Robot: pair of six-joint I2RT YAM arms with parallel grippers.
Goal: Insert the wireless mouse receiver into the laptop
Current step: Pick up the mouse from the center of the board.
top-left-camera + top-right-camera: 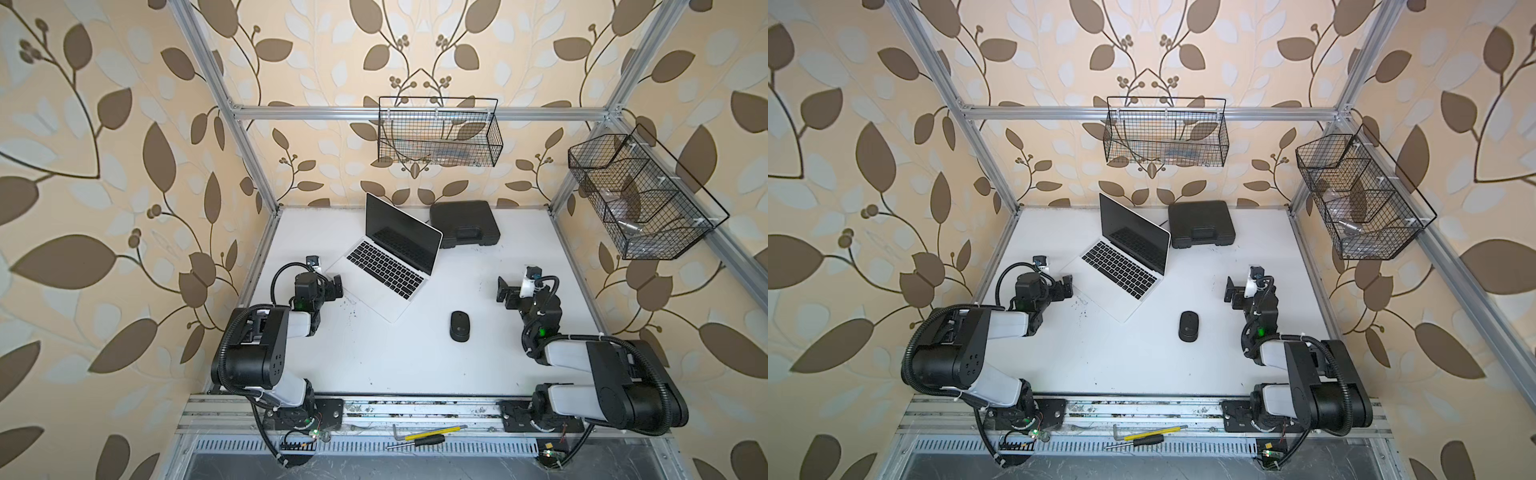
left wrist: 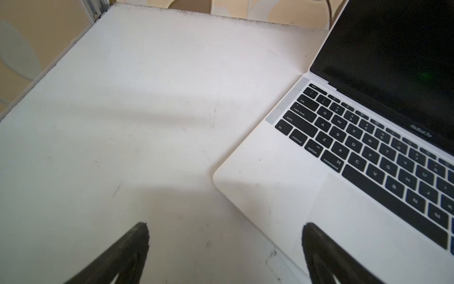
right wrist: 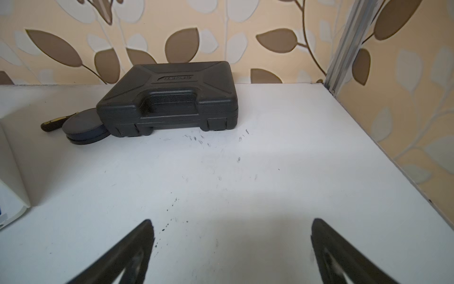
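Nearest me, on the front rail, a yellow-and-black screwdriver [image 1: 419,439] lies beside a hex key [image 1: 397,432]; only the top views show them; further in, on the white table [image 1: 415,374], the black mouse [image 1: 459,326] sits alone between the 2 arms, closer to the right one, and neither wrist view catches it; the left gripper [image 1: 334,286] is at the near-left corner of the laptop [image 1: 386,270]; its wrist view shows the claw spread wide with nothing in it, 1 finger over bare table, the other over the palm rest beside the trackpad; the right gripper [image 1: 503,289] stands well apart from mouse and laptop, equally wide and empty in its wrist view, over scuffed table; the laptop lies open and angled, left of centre, screen dark, front edge toward the left arm; the wireless mouse receiver I cannot find in any view; behind the laptop, by the back wall, lies the closed black case [image 1: 465,224]; the right wrist view alone shows a flat dark rounded piece [image 3: 84,129] tucked against the case's corner and a black-and-yellow handle [image 3: 52,124] just past it, neither of which I can make out from above; furthest off, 1 wire basket [image 1: 440,133] hangs on the back rail and another basket [image 1: 640,199] on the right rail
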